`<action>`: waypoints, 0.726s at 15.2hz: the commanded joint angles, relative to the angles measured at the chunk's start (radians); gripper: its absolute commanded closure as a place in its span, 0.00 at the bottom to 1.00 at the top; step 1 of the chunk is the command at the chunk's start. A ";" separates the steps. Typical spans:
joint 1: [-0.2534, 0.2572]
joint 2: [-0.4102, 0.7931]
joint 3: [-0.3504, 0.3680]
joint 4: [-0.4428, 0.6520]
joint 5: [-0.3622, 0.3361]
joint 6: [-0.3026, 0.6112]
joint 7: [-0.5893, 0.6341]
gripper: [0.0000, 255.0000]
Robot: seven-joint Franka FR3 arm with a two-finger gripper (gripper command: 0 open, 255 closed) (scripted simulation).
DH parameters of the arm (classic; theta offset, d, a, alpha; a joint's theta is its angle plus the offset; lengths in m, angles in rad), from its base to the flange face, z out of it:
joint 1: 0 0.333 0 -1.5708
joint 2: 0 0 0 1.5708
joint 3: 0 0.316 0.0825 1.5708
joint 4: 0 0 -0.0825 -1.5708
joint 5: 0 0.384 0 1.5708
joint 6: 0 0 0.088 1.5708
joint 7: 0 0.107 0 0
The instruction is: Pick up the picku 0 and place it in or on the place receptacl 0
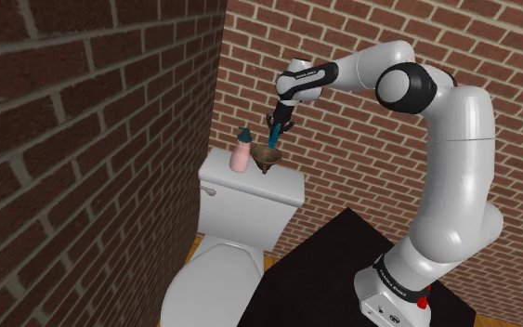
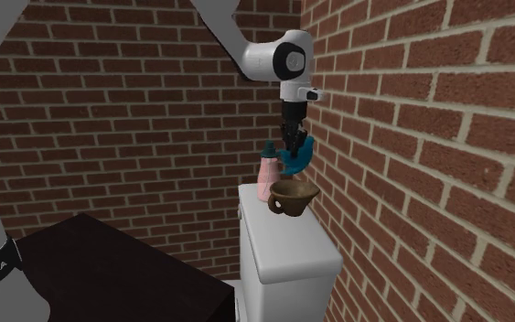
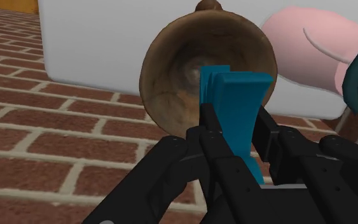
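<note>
Gripper (image 2: 292,139) clenched on the teal curved piece (image 2: 297,161), which hangs just above the brown cup (image 2: 294,195) at its 6 o'clock on the toilet tank (image 2: 283,252); piece judged light, stiff, smooth (could slip), best pinched across its flat faces.

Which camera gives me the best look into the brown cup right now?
The wrist view: it looks straight into the cup, the teal piece in the pincer over its mouth. The shoulder view shows the cup side-on, from afar; the second exterior view shows its rim and handle from the side.
</note>
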 commanded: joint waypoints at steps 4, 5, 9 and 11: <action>-0.007 0.051 -0.001 0.021 0.001 0.029 -0.010 1.00; -0.007 0.058 -0.001 0.020 0.001 0.038 -0.010 1.00; -0.007 0.091 -0.001 0.018 0.001 0.073 -0.011 1.00; -0.007 0.108 -0.001 0.018 0.001 0.090 -0.011 1.00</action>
